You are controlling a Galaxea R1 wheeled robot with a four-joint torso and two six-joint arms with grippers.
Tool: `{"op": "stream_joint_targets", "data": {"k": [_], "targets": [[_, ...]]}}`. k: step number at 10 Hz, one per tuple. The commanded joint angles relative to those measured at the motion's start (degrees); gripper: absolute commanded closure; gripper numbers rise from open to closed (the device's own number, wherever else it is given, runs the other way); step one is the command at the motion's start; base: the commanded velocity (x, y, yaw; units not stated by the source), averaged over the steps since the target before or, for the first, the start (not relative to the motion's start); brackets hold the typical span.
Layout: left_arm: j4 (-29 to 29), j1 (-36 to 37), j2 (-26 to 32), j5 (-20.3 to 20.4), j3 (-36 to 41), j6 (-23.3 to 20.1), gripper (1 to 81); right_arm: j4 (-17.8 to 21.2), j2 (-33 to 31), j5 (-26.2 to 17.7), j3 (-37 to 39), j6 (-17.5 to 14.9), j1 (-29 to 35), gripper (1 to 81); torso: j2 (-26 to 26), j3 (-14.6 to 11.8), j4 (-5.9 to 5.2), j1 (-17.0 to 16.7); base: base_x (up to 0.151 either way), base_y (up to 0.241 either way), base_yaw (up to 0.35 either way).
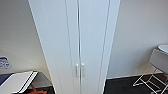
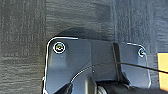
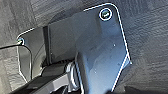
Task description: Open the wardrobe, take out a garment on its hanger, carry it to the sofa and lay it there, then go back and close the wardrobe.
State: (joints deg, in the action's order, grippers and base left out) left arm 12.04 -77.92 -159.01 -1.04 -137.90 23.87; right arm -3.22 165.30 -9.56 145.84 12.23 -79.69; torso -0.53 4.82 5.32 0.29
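Nearest, both wrist views look down over the robot's own dark plates onto dark grey carpet (image 2: 25,37), the same carpet lying under the right arm (image 3: 150,37); an orange-yellow patch (image 2: 163,71) is cut off at the frame edge in the left wrist view, and I cannot tell what it is. A thin black cable crosses the left plate. Neither pincer's fingers can be made out in these views, so how far open each one is, and whether it has hold of anything, I cannot tell. Farther off, the head view shows the wardrobe (image 1: 62,45) straight ahead at 12 o'clock, tall, white and narrow, its 2 doors meeting along a thin central seam, so it looks closed and whatever is inside is hidden; its top and foot are cut off by the frame. The 2 small silver handles (image 1: 79,70) sit side by side on either side of the seam, low in the picture. At about 8 o'clock a white board with a dark edge (image 1: 18,81) rests tilted over orange legs, partly cut off. At about 4 o'clock a white chair (image 1: 156,71) with a wire frame stands on the dark floor, half out of frame. Beyond everything is a plain pale wall (image 1: 140,32), with a small blue and white label (image 1: 4,63) at 9 o'clock too blurred to read.
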Motion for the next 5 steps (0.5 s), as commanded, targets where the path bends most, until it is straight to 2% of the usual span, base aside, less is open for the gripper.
{"op": "stream_joint_targets", "data": {"k": [1, 3, 5], "targets": [[6.1, -3.8, -8.0, 6.3, -10.7, -0.3, 1.0, -5.7, 3.3, 7.4, 4.6, -3.2, -5.4, 1.0, 0.0, 0.0, 0.0, 0.0, 0.0, 0.0, 0.0], [6.2, -6.0, -12.8, 6.3, -16.9, -0.3, 1.0, -8.2, 4.7, 7.4, 5.3, -3.2, -7.1, 1.0, -0.1, 0.0, 0.0, 0.0, 0.0, 0.0, 0.0], [6.1, -6.4, -15.5, 5.3, -19.2, -0.2, 1.0, -10.1, 6.0, 6.9, 6.0, -3.3, -7.6, 1.0, -0.1, -0.1, 0.0, -0.1, 0.0, 0.0, 0.0]]}}
